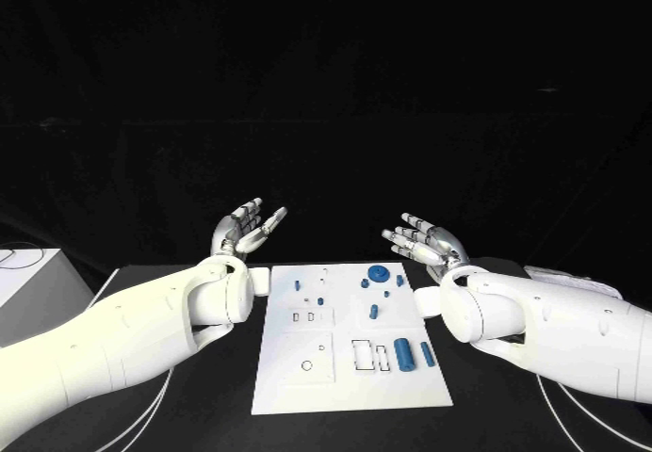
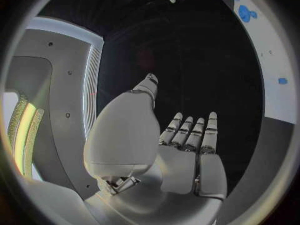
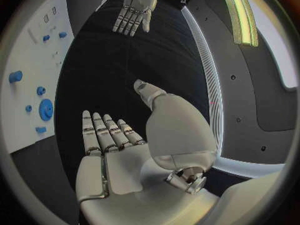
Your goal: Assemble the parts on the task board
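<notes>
Black table [image 1: 203,414], white task board [image 1: 292,386], dark backdrop

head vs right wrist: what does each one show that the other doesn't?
Head view alone: the whole task board with its outlined slots, and two blue cylinders lying near its right edge. Right wrist view alone: the right hand from behind, palm bare, fingers straight. Both: the left hand raised and holding nothing, and the blue round part at the board's far end.

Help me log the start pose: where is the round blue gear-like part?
In the head view the round blue gear-like part lies at the far right of the task board, near the raised right hand, with smaller blue parts just nearer the robot.
</notes>
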Action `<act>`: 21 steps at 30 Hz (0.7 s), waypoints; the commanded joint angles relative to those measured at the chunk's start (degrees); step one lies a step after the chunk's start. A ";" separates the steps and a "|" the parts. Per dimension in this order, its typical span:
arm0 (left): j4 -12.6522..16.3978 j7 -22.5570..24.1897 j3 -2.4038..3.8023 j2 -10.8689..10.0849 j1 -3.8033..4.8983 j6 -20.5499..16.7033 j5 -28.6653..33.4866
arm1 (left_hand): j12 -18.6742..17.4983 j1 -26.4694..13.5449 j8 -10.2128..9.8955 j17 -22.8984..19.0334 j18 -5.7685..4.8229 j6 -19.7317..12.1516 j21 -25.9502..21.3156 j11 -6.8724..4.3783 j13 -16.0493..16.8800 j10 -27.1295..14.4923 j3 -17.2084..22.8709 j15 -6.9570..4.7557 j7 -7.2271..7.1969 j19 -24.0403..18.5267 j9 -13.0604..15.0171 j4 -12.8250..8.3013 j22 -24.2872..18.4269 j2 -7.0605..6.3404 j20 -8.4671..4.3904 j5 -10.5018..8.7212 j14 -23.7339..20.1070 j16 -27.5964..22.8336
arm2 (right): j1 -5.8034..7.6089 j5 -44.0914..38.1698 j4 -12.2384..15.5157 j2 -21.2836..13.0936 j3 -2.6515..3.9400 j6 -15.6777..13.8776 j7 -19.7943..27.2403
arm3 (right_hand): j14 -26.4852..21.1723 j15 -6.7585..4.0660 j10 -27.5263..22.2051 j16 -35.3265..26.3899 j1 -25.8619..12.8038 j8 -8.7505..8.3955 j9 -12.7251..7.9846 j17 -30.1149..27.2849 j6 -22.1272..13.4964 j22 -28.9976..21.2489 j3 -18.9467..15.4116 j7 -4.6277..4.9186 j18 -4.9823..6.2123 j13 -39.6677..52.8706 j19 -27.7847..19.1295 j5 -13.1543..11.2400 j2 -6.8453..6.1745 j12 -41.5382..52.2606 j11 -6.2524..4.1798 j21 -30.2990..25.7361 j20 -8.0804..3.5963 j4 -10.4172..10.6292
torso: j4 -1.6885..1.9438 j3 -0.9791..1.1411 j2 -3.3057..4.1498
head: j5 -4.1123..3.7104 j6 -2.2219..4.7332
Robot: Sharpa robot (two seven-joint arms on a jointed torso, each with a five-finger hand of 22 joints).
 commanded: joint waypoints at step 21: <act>-1.10 1.90 0.31 -1.67 -0.06 8.76 -0.86 | 4.34 5.01 8.54 5.85 5.01 19.57 9.68 2.38 1.95 27.85 3.86 -2.04 6.08 25.12 4.81 -0.21 4.33 3.21 0.91 0.35 31.11 9.15 | 1.95 -31.61 -9.90 0.91 -1.54 7.85 -2.66 | 37.42 -6.67 39.60 9.35 8.34 9.96 5.80 5.10 37.05 4.62 8.11 5.59 5.99 1.69 30.46 0.25 -2.88 3.44 -4.92 12.45 -2.00 -7.17 | 0.14 -0.03 0.11 | -0.56 -2.47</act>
